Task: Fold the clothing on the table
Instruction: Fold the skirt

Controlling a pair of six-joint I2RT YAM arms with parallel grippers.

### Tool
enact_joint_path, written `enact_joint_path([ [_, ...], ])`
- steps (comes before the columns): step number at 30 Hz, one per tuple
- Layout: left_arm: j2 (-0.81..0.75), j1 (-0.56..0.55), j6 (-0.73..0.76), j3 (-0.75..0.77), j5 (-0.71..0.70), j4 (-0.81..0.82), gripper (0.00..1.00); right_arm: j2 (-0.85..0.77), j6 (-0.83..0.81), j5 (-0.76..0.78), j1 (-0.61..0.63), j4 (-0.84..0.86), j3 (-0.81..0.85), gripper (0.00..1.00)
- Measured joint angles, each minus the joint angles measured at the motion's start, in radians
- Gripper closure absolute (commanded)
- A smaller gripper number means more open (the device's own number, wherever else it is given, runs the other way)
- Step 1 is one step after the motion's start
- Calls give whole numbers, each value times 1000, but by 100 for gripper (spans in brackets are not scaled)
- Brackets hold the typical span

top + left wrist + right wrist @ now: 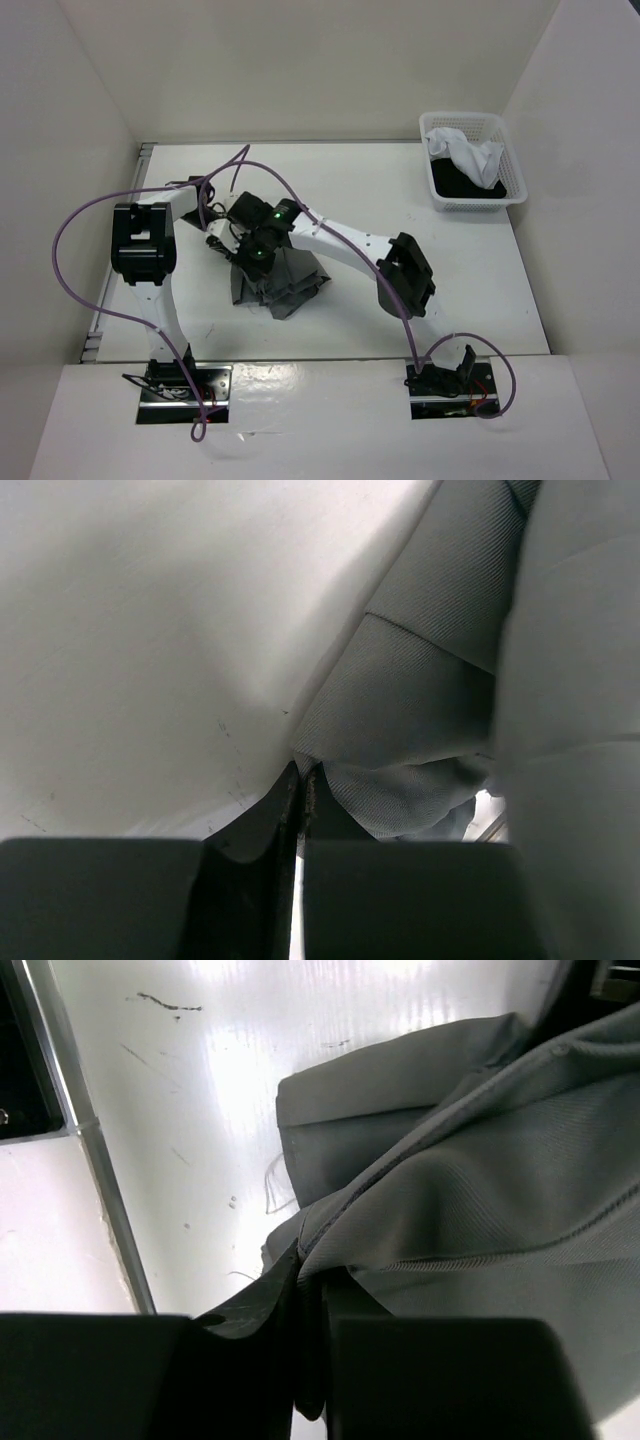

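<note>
Your left gripper (302,776) is closed, its two fingers pressed together with a folded corner of the dark grey skirt (283,285) pinched at their tips. From that gripper, the fabric rises ahead and to the right in ribbed layers, while bare white counter (380,190) lies ahead and to the left.

Your right gripper (312,1265) is also closed on the skirt: a stitched seam runs straight into the narrow gap between its fingers. The cloth spreads ahead and to the right of that gripper in overlapping folds, with a flat hemmed edge just ahead of the tips. Off to its left, the counter's metal rail (95,1160) runs along the edge.

In the overhead view, both wrists meet over the same spot, and the skirt sits bunched directly beneath them in a crumpled heap. Well beyond the right arm, at the far corner, a white basket (512,196) holds white and black garments.
</note>
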Motion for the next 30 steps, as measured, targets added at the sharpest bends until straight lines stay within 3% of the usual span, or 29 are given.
enact_joint_path([
  [2, 0, 0, 0, 0, 0, 0, 100, 22, 8, -11, 4, -1, 7, 73],
  [7, 0, 0, 0, 0, 2, 0, 100, 60, 37, -35, 4, 3, 45, 77],
  [10, 0, 0, 0, 0, 2, 0, 100, 61, 54, -41, 4, -1, 74, 69],
  [14, 0, 0, 0, 0, 4, 2, 100, 69, 72, -72, 4, 0, 135, 39],
  [17, 1, 0, 0, 0, 5, 2, 100, 77, 76, -117, 4, -4, 171, 28],
  [19, 2, 0, 0, 0, 7, 3, 96, 79, 72, -148, 4, -11, 183, 26],
  [20, 2, 0, 0, 0, 6, 3, 92, 79, 69, -159, 4, -16, 187, 25],
  [25, -3, 9, -10, 0, 19, -1, 50, 68, 25, -198, 3, -27, 164, 18],
  [28, -30, 35, -3, 4, 8, -9, 30, 6, -6, -196, -5, -29, 62, 11],
  [30, -53, 76, 7, 10, -21, -9, 22, -66, -28, -184, -19, -26, -32, 6],
])
